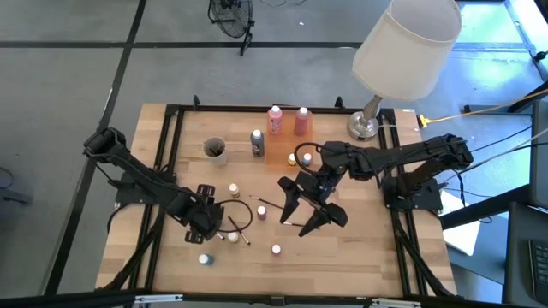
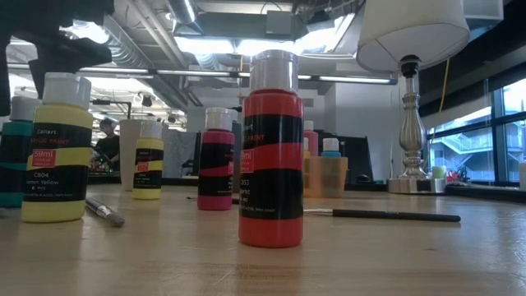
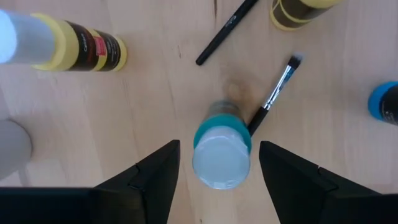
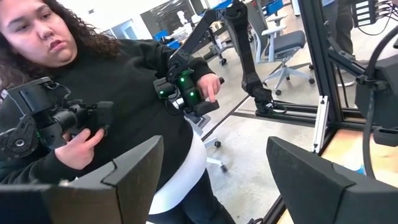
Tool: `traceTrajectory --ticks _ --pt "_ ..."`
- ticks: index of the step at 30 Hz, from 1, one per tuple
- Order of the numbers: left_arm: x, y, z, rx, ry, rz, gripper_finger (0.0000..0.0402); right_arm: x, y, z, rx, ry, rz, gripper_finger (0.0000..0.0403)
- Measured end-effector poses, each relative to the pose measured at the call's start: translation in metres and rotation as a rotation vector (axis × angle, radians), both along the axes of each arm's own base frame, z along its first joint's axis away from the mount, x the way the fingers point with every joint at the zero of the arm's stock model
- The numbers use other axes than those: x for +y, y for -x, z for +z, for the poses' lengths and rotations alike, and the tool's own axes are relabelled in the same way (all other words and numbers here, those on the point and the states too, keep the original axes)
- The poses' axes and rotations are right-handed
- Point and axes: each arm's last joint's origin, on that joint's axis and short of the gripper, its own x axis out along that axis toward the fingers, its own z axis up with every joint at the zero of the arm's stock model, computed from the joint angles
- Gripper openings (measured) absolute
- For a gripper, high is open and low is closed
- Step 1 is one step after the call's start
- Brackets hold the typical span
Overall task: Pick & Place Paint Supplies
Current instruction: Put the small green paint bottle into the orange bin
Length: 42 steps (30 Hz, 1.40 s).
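Note:
In the left wrist view a small teal bottle with a white cap [image 3: 221, 152] stands upright on the wooden table. My left gripper [image 3: 219, 146] points down over it, open, with one finger on each side of the bottle and a gap between each finger and the bottle. In the high view this gripper [image 1: 208, 221] is at the near left of the table. My right gripper [image 1: 304, 210] hangs open above the table's middle, pointing level, with nothing between its fingers [image 4: 214, 146]. More small bottles and thin dark brushes [image 1: 265, 203] lie scattered around.
A brush [image 3: 273, 93] lies beside the teal bottle, near a yellow bottle [image 3: 74, 50] and a blue cap [image 3: 382, 102]. Pink bottles [image 1: 275, 120], a dark bottle [image 1: 257, 143], a cup [image 1: 214, 150] and the lamp [image 1: 402, 51] stand at the far edge. A person [image 4: 93, 93] stands beyond the table.

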Motion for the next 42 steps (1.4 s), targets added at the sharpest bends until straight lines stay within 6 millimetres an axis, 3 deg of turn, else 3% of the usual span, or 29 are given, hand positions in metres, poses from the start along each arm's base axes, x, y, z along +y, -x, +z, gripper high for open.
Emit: traceTrajectory --ticks 28,42 --pt "0.0029 -0.0022 0.0 -0.003 0.0 0.005 0.0213 -0.0011 0.0004 -0.0021 0.017 0.006 0.02 0.0291" --pt "0.0027 -0.0023 0.0001 -0.001 -0.006 -0.028 0.0138 -0.0011 0.0004 -0.0021 0.011 0.01 0.02 0.0291"
